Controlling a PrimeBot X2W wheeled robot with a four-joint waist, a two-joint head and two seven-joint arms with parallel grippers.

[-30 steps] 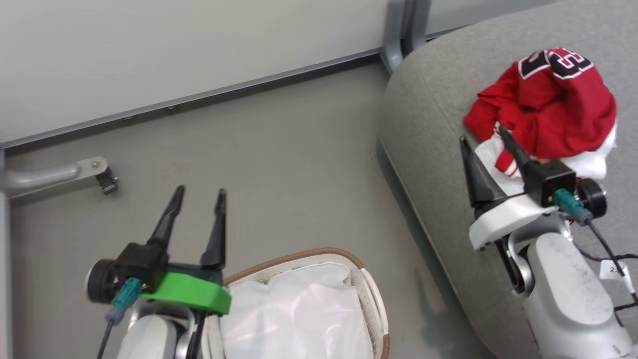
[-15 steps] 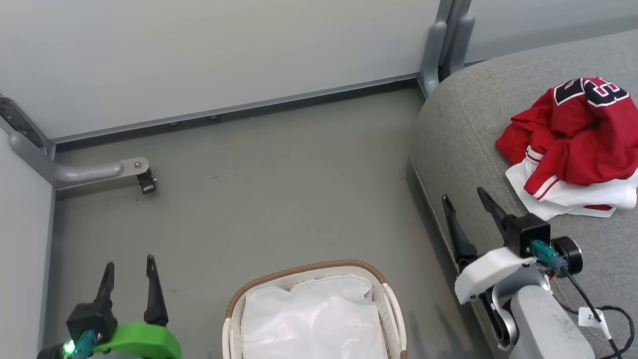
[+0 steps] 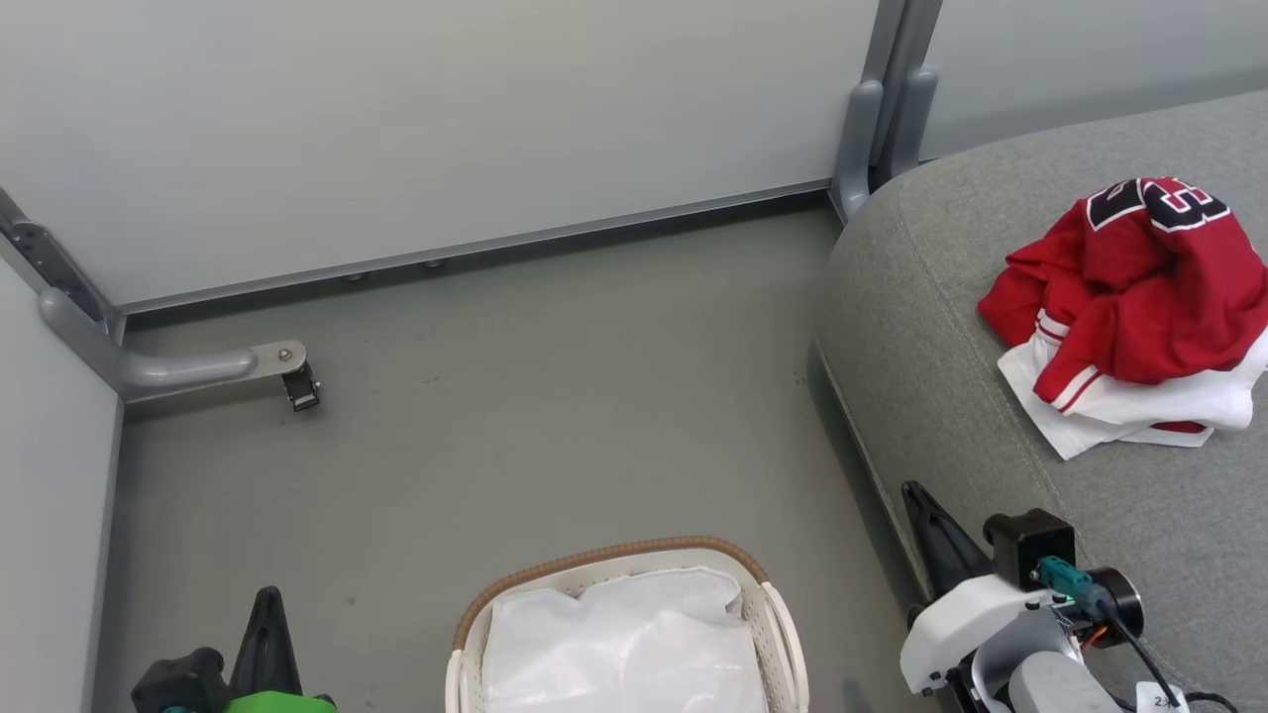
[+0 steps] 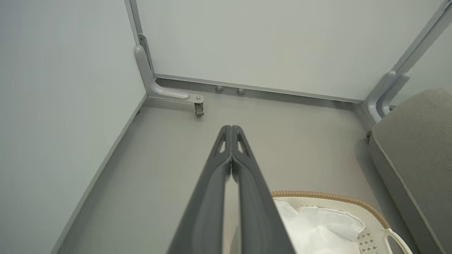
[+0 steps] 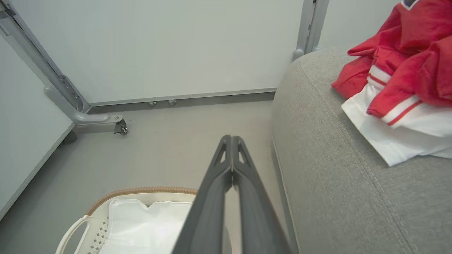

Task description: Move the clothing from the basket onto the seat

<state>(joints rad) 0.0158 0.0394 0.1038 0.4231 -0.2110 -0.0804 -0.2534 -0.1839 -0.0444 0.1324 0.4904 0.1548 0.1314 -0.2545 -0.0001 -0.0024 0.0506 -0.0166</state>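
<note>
Red-and-white clothing (image 3: 1129, 297), grey seat (image 3: 941, 347), white brown-rimmed basket (image 3: 614, 560).

we see the grey floor (image 3: 515, 396) carrying the basket (image 3: 614, 555) at six o'clock, with a white lining (image 3: 624, 644) inside. at three o'clock the seat (image 3: 941, 376) stands on the floor, the clothing (image 3: 1139, 287) heaped on its cushion.

Black white-edged "23" on the crumpled red jersey (image 3: 1139, 287)
</note>
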